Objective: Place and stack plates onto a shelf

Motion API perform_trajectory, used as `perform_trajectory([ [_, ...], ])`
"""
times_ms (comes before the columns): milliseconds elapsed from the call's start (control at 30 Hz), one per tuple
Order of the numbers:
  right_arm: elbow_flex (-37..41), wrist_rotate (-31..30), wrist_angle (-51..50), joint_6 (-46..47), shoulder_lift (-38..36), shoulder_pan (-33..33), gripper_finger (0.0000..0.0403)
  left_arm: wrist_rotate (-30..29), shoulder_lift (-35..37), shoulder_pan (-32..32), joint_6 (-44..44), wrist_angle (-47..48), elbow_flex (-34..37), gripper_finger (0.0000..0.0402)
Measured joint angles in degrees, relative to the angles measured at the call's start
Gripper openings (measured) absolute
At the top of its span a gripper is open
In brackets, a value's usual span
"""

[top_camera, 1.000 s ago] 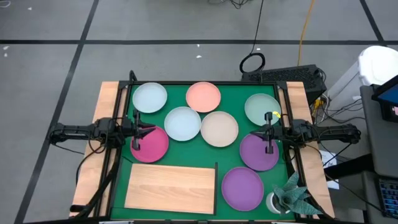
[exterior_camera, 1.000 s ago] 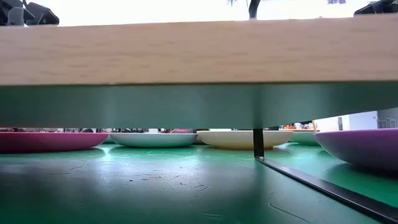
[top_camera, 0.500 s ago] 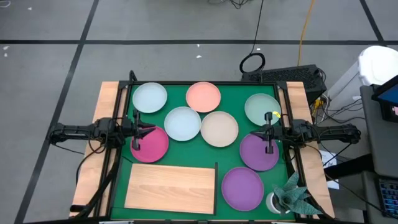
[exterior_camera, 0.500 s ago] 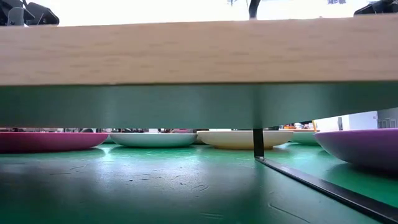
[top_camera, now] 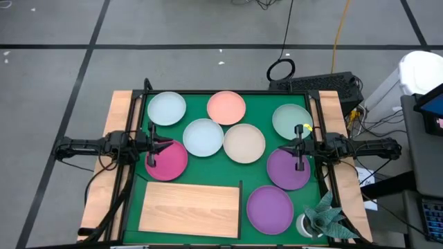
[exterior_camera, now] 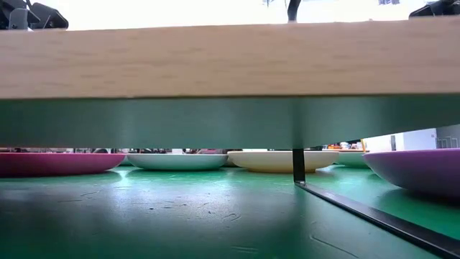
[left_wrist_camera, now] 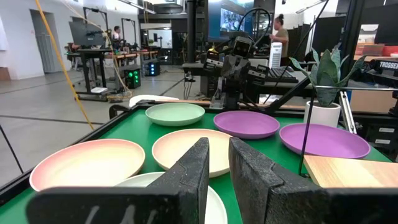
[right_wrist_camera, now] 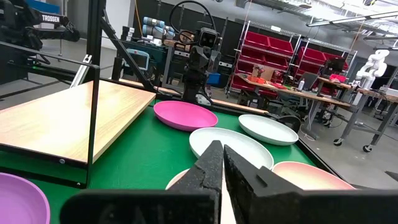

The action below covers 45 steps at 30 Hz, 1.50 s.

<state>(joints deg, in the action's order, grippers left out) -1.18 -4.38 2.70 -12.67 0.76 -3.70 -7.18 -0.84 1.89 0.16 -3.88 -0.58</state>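
Left tool (top_camera: pixel 154 146) hovering over magenta plate's (top_camera: pixel 169 160) edge, fingers slightly parted, gripping nothing. Eight plates spread across green mat (top_camera: pixel 256 174), empty shelf (top_camera: pixel 190 207) along its near edge. Right tool (top_camera: pixel 299 146) over purple plate (top_camera: pixel 285 171), pinched closed, empty.

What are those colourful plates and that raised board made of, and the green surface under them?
The plates, such as the magenta plate and the beige plate, look like matte plastic: plain even colours, thin smooth rims, soft sheen. The shelf looks like light wood, or a wood-look laminate, with faint grain lines. The green mat seems a smooth rubbery or vinyl sheet, scuffed with pale marks.
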Motion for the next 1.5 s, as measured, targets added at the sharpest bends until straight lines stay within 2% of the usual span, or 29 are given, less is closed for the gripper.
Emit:
perform_trajectory([
  [367,-0.01,-0.01,0.18,-0.27,0.01,0.0,0.0,0.0,-0.01,0.0,0.0,0.0,0.0,0.0067],
  [600,-0.01,0.07,6.3,1.91,0.01,-0.26,0.0,-0.02,0.0,0.02,0.0,0.02,0.0,0.0067],
  [833,-2.48,-4.7,5.14,4.39,2.09,-0.26,0.0,-0.02,0.0,0.0,0.0,0.0,-0.02,0.0067],
  [1000,-8.45,-4.62,5.28,4.5,7.04,-0.26,0.0,-0.02,0.0,0.0,0.0,0.0,-0.02,0.0067],
  [1100,-13.38,-4.61,1.2,4.48,11.07,-0.26,0.0,-0.02,-0.01,0.01,0.0,-0.06,0.0,0.0067],
  [1500,-41.81,-4.73,-17.13,5.8,28.46,-0.26,0.0,-0.02,-0.02,0.02,0.0,-0.7,0.0,0.0067],
])
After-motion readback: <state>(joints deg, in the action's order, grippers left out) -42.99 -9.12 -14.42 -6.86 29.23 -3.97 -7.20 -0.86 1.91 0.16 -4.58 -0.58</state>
